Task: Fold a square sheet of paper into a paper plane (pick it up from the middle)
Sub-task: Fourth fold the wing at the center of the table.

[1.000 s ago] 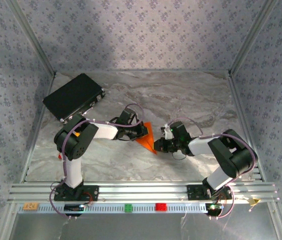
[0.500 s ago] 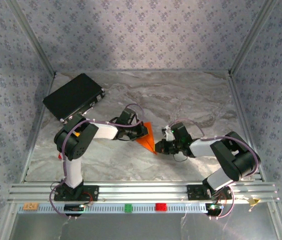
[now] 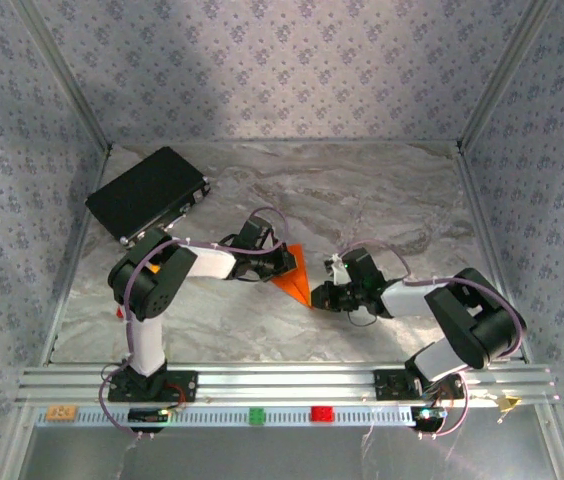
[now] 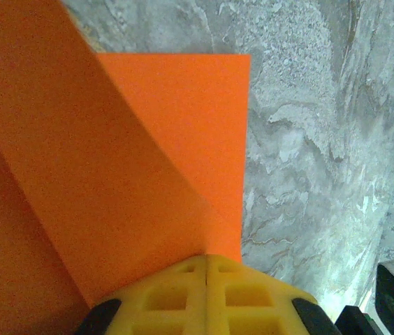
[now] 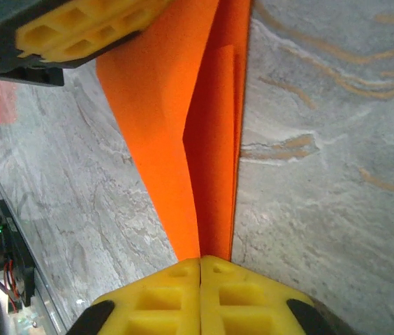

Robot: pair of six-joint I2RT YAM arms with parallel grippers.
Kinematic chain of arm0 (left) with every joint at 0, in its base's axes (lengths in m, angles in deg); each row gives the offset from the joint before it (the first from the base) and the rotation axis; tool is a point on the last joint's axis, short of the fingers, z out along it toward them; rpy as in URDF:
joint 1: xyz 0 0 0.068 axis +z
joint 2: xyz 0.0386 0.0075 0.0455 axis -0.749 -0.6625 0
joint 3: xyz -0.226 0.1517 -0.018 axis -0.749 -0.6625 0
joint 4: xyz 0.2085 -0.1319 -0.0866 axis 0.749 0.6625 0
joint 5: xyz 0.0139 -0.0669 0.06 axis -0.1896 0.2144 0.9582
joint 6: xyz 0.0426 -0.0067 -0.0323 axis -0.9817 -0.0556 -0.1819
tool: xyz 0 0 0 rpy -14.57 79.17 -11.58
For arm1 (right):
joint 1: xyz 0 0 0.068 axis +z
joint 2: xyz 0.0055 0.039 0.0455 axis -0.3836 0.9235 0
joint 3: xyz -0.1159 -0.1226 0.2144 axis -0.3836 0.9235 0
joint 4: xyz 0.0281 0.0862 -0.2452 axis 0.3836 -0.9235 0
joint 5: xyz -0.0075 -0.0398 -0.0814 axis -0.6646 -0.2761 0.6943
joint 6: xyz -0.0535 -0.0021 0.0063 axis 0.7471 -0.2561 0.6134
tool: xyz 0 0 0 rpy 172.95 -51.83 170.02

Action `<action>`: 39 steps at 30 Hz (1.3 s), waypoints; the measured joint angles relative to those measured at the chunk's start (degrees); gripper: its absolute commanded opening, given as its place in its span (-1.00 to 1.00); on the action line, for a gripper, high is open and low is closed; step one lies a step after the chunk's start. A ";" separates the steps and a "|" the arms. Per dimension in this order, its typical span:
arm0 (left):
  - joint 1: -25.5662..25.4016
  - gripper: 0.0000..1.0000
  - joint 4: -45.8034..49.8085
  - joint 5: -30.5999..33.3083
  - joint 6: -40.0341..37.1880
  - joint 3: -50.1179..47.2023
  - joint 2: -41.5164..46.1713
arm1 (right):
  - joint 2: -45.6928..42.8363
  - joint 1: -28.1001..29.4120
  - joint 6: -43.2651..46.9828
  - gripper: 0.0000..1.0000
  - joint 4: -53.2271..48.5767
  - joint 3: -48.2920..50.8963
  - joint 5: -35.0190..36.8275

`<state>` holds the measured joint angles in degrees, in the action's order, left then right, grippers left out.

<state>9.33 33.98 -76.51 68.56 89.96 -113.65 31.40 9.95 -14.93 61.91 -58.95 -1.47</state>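
Overall, we see a marbled table (image 3: 382, 190) with a black case (image 3: 147, 193) at its far left corner. Next in size, the left arm (image 3: 152, 280) and the right arm (image 3: 472, 320) reach inward and meet near the table's middle. Between them is the square sheet of paper (image 3: 295, 275), bright orange and already partly folded. In the left wrist view one layer (image 4: 99, 174) slants over a flatter one, and in the right wrist view a sharp crease (image 5: 186, 139) runs away from the pads. We cannot tell whether its lower edge touches the table.

The left jaws are pressed together on one end of the sheet, and the right jaws pinch the opposite end. In both cases the yellow pads (image 4: 162, 296) (image 5: 155, 300) meet flush over the paper. Smallest is a red block (image 3: 321, 413) sitting on the near rail.

We judge the sheet very light, thin and limp. It keeps a crease readily but would crumple or tear if the two arms pulled apart. Being smooth, it may slip from a loose pinch. The best holds are probably on doubled layers beside a crease, where the paper is stiffest.
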 measured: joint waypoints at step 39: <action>0.00 -0.95 0.00 -0.17 -0.02 0.00 0.00 | -4.68 0.52 -1.16 -0.72 -2.03 2.51 2.67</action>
<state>9.33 33.98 -76.68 68.54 89.96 -113.65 26.72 10.48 -16.09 59.88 -56.44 1.19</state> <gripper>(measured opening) 0.043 0.123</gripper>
